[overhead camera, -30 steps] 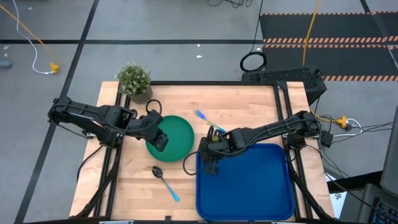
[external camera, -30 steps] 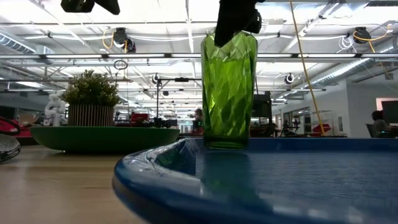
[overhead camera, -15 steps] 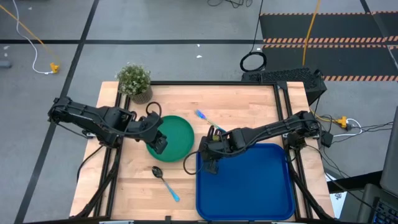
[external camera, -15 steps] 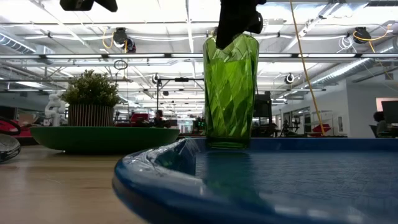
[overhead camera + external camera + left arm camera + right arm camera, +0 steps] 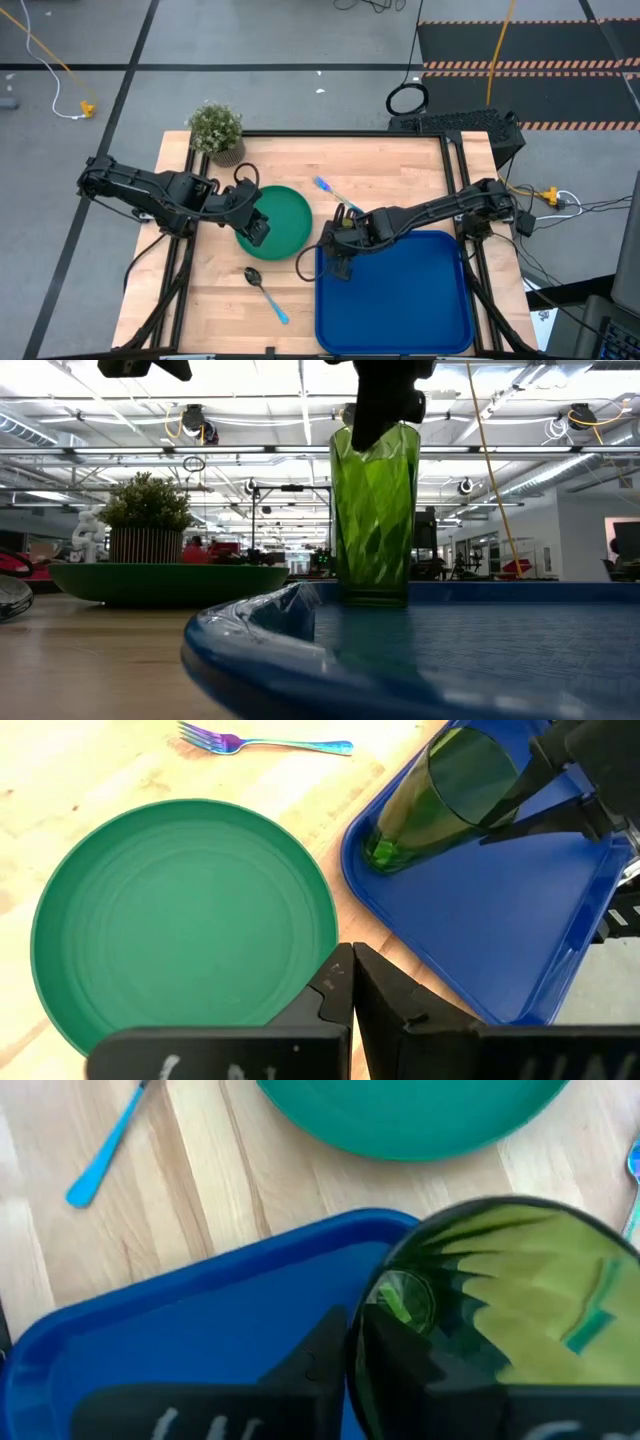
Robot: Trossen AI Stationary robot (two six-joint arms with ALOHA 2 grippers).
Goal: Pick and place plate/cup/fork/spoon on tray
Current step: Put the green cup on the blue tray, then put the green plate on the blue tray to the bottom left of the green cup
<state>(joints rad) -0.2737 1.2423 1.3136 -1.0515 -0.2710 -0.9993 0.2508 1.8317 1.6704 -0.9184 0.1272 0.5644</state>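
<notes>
The yellow-green cup [image 5: 374, 510] stands upright at the far left corner of the blue tray [image 5: 400, 300], with my right gripper [image 5: 340, 243] shut on its rim. The dark-green plate [image 5: 285, 220] rests flat on the table left of the tray. My left gripper [image 5: 352, 982] is shut and empty above the plate's near edge, and shows high above it in the low view [image 5: 140, 368]. The fork [image 5: 330, 190] lies beyond the tray's far left corner. The spoon [image 5: 265, 290] lies on the table in front of the plate. My right gripper holds the cup by its rim [image 5: 352, 1342], one finger outside the wall [image 5: 315, 1360] and the other inside the cup. The fingers come from above, pointing down. The cup is upright with its base [image 5: 385, 852] at the tray's floor; whether it rests there I cannot tell.
A potted plant [image 5: 216, 128] stands at the table's far left corner. The tray's raised rim [image 5: 250, 630] lies between the plate and the cup. The tray's middle and right part are bare blue floor [image 5: 420, 310].
My right gripper has carried the cup a little toward the table's right edge and down. The cup, slightly tilted before, now stands straight and lower over the tray's corner.
</notes>
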